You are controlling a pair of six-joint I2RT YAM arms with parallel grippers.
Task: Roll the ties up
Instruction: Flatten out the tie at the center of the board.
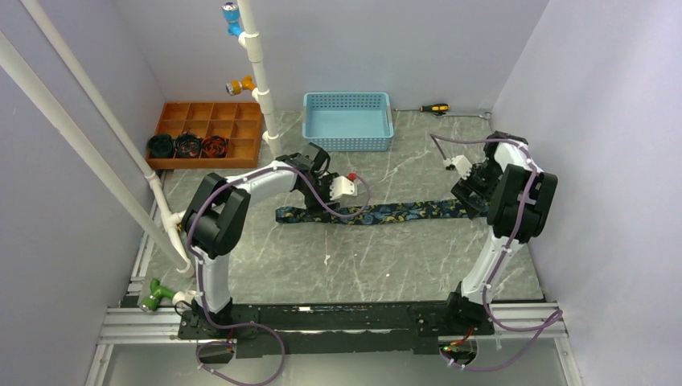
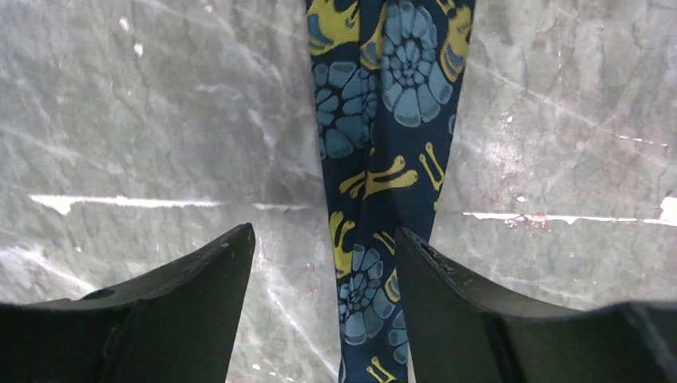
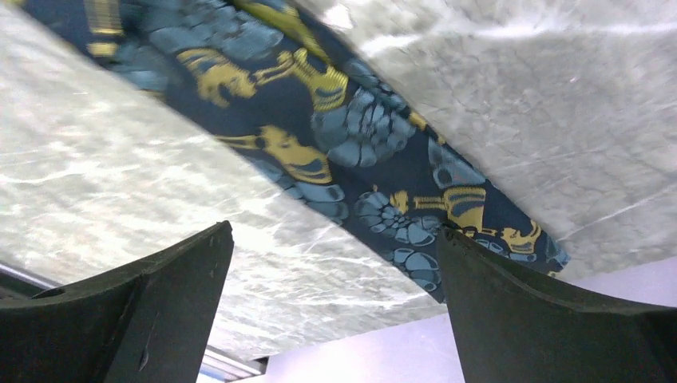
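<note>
The grey marbled tabletop [image 1: 338, 265] carries one tie [image 1: 386, 213], laid out flat and full length across the middle of the top view, running left to right. No part of it is rolled. Which end is the wider cannot be told.

Left pincer [image 2: 323, 239]: low over the tie's left end, jaws apart and straddling the fabric. The strip runs up the wrist view between the fingers, closer to the one at the right of that frame. It holds nothing.

Right pincer [image 3: 335, 231]: low over the right end, jaws wide apart. The tie crosses diagonally beneath, from upper left to the finger at lower right. It holds nothing.

Judgement: the work stands at the opening step, with both ends approached and neither gripped. The next move calls for one pincer to close on an end and turn it over onto itself, while the other keeps the length straight.

Surroundings:
- A blue basket [image 1: 347, 121] at top centre.
- A wooden compartment tray [image 1: 211, 129] at upper left, with three dark rolled items [image 1: 187, 145] in its front row.
- A screwdriver [image 1: 434, 108] at the back wall.

All are well apart from the tie.

Obstruction: the left arm's purple cable [image 1: 346, 215] sags in a loop across the tie near its left part and may snag a forming roll.
</note>
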